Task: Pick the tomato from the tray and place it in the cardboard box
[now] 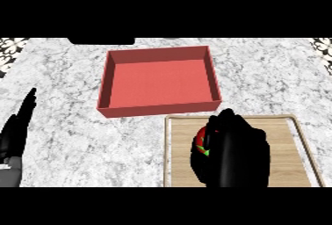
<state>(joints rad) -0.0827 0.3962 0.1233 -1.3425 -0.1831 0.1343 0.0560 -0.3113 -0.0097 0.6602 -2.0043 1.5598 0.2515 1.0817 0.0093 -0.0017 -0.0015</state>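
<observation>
A red tomato (203, 139) with a green stem lies on the wooden tray (289, 145) at the lower right. My right hand (236, 151) covers it from above, with fingers curled round it, so only the tomato's left side shows. The box (159, 81), red-pink with low walls and nothing inside, stands just beyond the tray, up and to the left of the hand. At the left edge my left hand (18, 127) rests with fingers straight, far from the tray.
The counter (65, 70) is white-grey marble. A dark shape (101, 41) sits at the far edge above the box. The tray's near edge runs out of the view at the bottom.
</observation>
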